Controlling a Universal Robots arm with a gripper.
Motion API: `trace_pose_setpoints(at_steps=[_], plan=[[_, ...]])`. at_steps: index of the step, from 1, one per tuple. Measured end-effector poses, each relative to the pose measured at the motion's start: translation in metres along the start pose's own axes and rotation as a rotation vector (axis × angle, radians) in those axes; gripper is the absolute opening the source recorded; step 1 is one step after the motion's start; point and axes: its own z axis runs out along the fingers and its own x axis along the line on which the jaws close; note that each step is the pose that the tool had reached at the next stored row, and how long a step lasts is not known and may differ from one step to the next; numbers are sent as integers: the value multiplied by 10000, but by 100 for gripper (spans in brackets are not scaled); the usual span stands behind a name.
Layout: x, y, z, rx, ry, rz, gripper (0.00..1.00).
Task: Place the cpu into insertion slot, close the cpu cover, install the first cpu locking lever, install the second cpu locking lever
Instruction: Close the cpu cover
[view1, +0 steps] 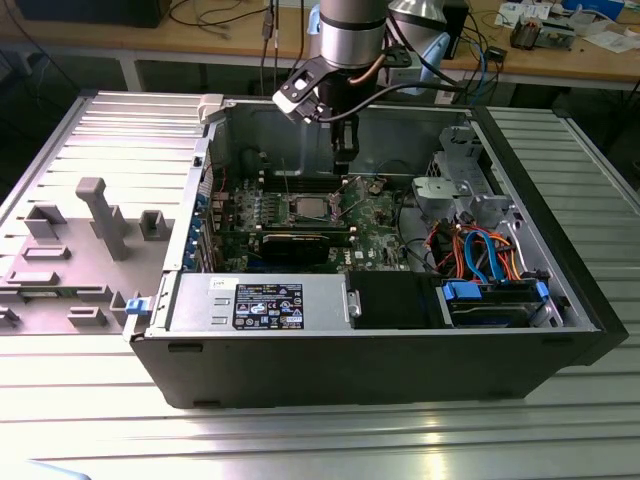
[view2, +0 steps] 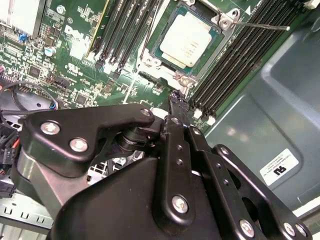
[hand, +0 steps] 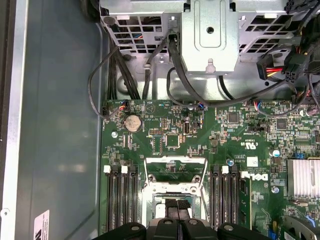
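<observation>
Gripper: the gripper (view1: 343, 163) hangs on the arm inside the open computer case (view1: 350, 370); in the second wrist view its tips are just beside the near corner of the socket
Jaws: pressed together in both wrist views, nothing visible between them; contact with the socket frame cannot be told
Cpu: the cpu (view2: 186, 39) lies flat in the socket, silvery top uncovered, a narrow green border around it
Insertion slot: the insertion slot (view2: 150, 62) has a silvery rim with screws at its corners and is set in the green circuit board (hand: 165, 125) between two banks of memory slots (view2: 235, 55)
Cpu cover: the cpu cover (hand: 175, 160) is raised off the chip on the same side of the socket as the gripper, green board showing through its window
Locking lever: one locking lever (view2: 260, 25), a thin rod, juts out sideways from a socket corner across the memory slots, unlatched
Nearby: the black graphics card (view1: 300, 240) lies just beside the socket
Support: the case lies on its side on a ribbed metal table (view1: 300, 440)
</observation>
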Motion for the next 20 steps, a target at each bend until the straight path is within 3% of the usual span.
trace_pose_setpoints(at_steps=[20], plan=[[0, 33, 2, -1, 1, 0, 11]])
